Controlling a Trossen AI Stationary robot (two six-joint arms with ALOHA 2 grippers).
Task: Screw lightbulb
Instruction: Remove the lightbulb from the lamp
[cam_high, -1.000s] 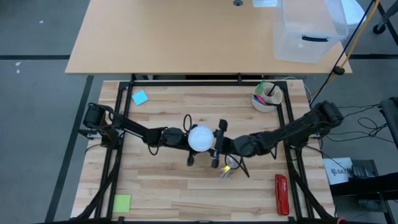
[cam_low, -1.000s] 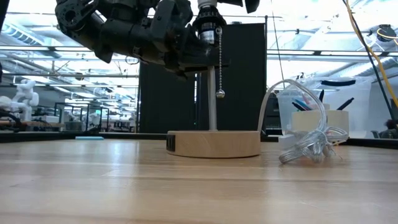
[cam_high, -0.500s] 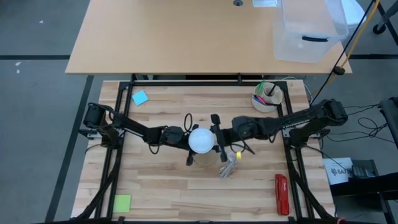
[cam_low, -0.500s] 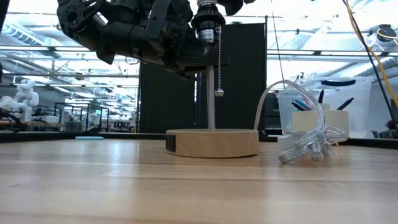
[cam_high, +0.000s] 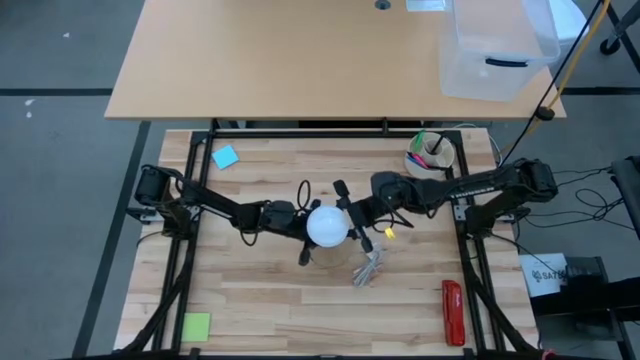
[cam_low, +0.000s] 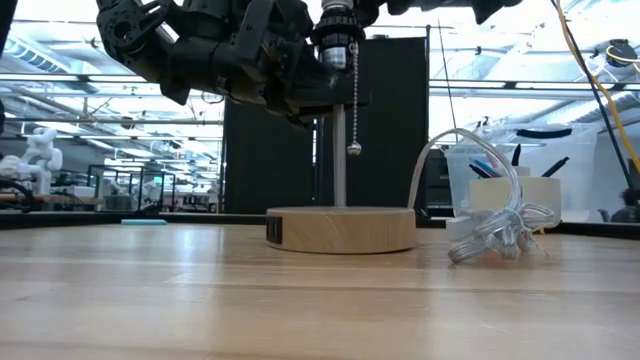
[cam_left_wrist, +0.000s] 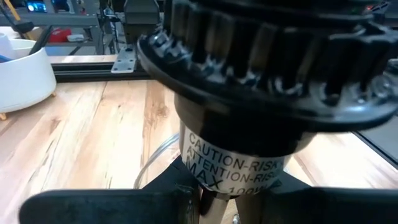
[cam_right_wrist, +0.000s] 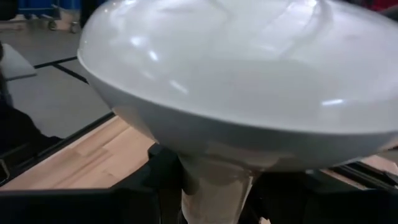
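High view: the white lightbulb sits mid-table, between both sets of fingers; the left gripper meets it from one side, the right gripper from the other.

Low view: the left arm's fingers close on the black lamp socket above the round wooden base; a pull chain hangs beside them.

Left wrist view: its fingers clamp the socket, narrowly set.

Right wrist view: the bulb's globe fills the frame; dark fingers hold its tapering neck.
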